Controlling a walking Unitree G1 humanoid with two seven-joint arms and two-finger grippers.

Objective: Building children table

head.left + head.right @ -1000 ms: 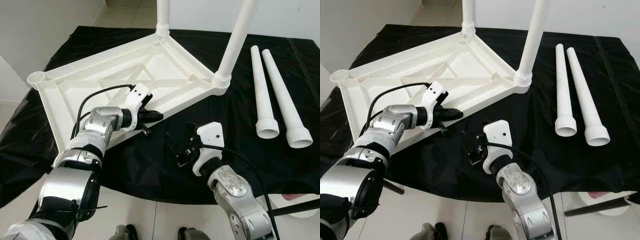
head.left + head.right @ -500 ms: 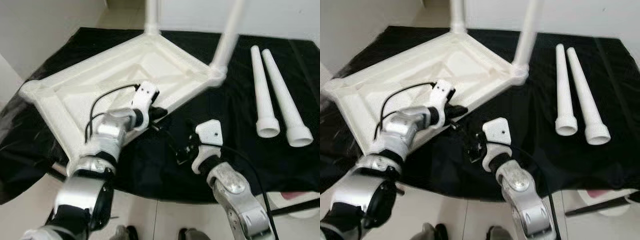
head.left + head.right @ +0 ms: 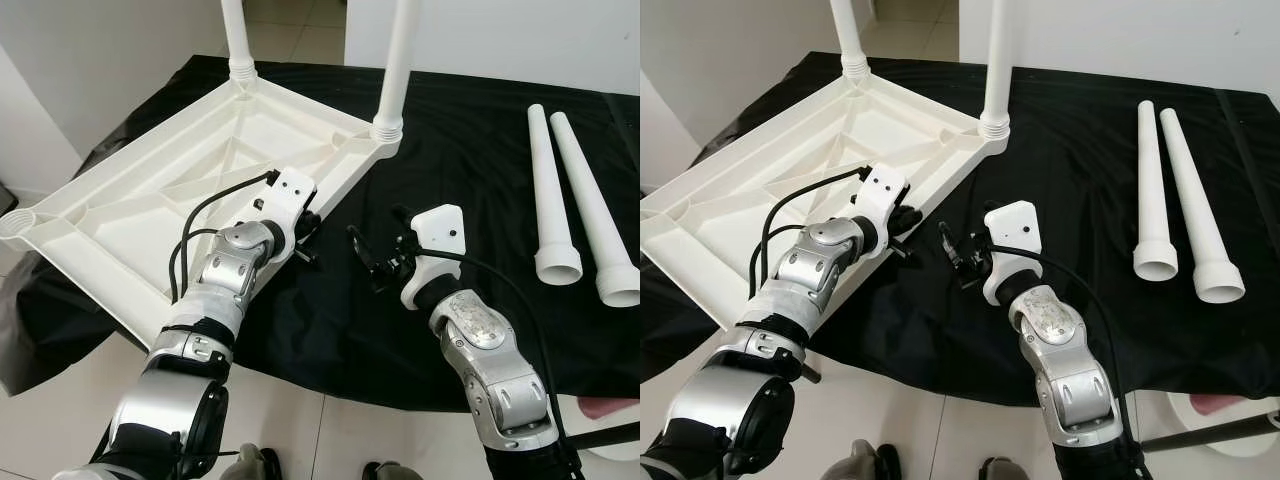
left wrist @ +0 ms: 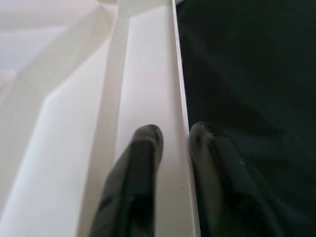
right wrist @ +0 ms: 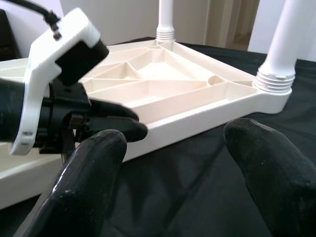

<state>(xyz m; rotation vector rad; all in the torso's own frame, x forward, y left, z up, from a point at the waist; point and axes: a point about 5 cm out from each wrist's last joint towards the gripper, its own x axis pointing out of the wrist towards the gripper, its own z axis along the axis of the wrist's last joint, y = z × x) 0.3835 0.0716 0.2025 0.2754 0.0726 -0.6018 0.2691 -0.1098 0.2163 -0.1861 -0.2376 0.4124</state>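
Tabletop (image 3: 170, 190), white moulded plastic, lies upside down on the black cloth (image 3: 470, 150) that covers the work table, its ribbed underside facing up. Two legs (image 3: 398, 60) are already seated upright in the far corner sockets; the near left corner socket (image 3: 17, 222) is vacant, and the near right corner is hidden behind the left arm. Two loose legs (image 3: 555, 195) lie side by side on the cloth, well apart from the tabletop on the robot's right, wide threaded ends toward the robot.

Left claw (image 4: 170, 143) straddles the tabletop's near right edge rim: one finger stands clear of the inner face, the other on the outer side over the cloth, the thin wall between them. Right claw (image 3: 372, 262) hovers just beside that same edge, above the cloth, fingers (image 5: 269, 163) spread wide with nothing between them.

Handling, as judged from the form: the tabletop appears light and stiff, a hollow ribbed shell, with a smooth surface likely to slip under a shallow pinch. The rim wall or an inner rib offers the surest hold; the flat panels offer none. The loose legs are tapered tubes, probably light and prone to roll; a grasp near the wide end, close to the thread, would best steady a leg for seating in a socket.
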